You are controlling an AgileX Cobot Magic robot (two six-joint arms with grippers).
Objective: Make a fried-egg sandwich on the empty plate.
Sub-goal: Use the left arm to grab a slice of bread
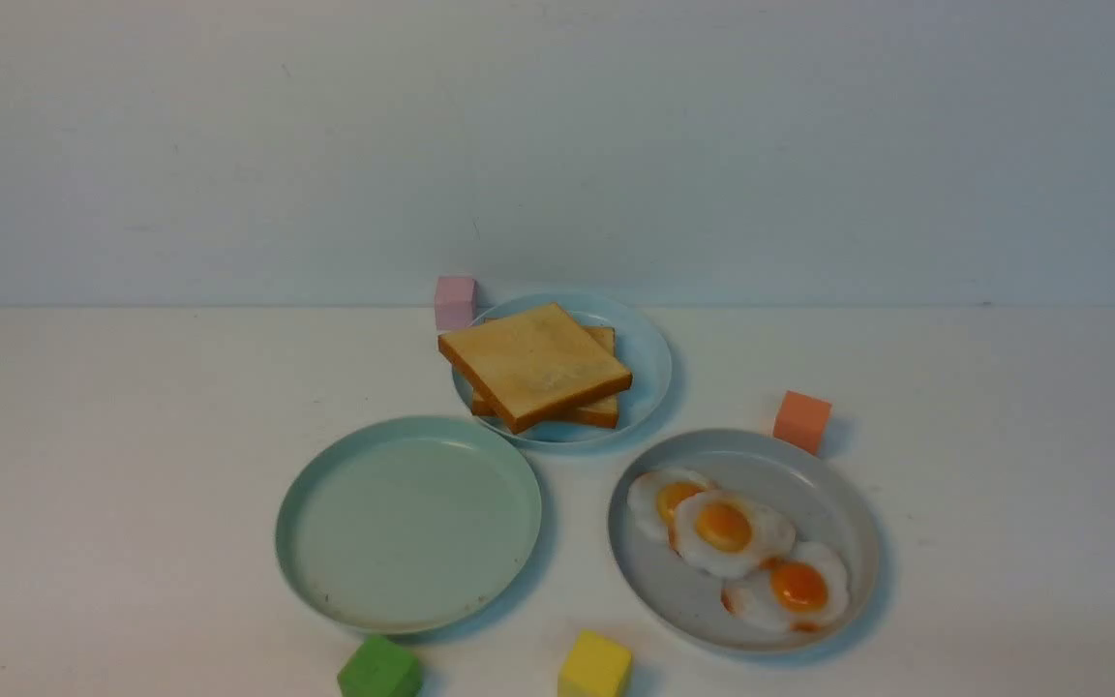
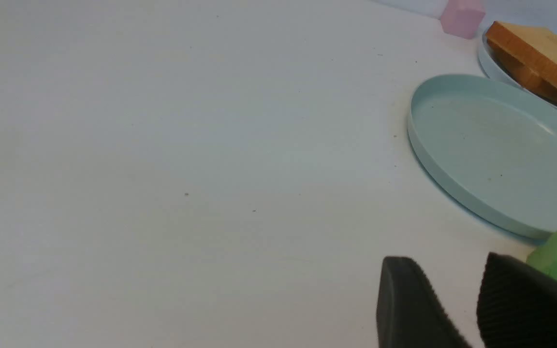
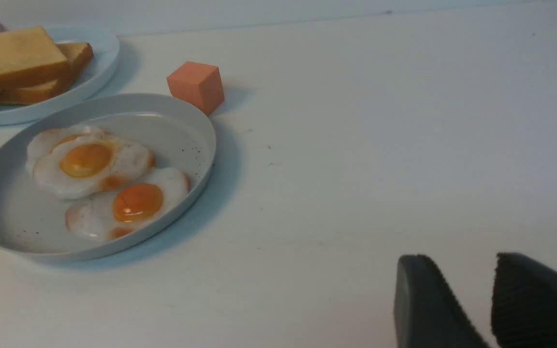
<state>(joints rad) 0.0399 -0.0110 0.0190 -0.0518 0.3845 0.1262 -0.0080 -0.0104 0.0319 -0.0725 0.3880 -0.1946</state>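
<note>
Sitting bare on the white table (image 1: 132, 484), the mint-green plate (image 1: 407, 528) lay left of centre in front view w/ nothing on it; sandwich not yet begun. Two toast slices (image 1: 533, 363) were stacked, top one skewed, on the sky-blue plate (image 1: 649, 363) at approx 1–2 o'clock from the mint-green plate, rims close together. At 3 o'clock, a little apart, the grey speckled plate (image 1: 814, 479) held three fried eggs (image 1: 724, 528) in an overlapping row.

Cubes around:
- Pink cube (image 1: 455, 301) stood at 12 o'clock from the mint-green plate, just beside the sky-blue plate's rim.
- Orange cube (image 1: 801, 420) was at 1 o'clock from the grey speckled plate, close to its rim.
- Green cube (image 1: 379, 669) was at 6 o'clock from the mint-green plate, right by the rim; touching or not, can't tell.
- Yellow cube (image 1: 595, 665) was at approx 4 o'clock, nearer the camera than both near plates.

L gripper (image 2: 447, 270) showed only in left wrist view: jaws apart w/ a moderate gap, bare table btw them, holding nothing. The green cube sat just beside one finger, btw it and the mint-green plate. R gripper (image 3: 460, 270), seen only in right wrist view, was likewise parted and holding nothing, w/ open table btw it and the grey speckled plate.
</note>
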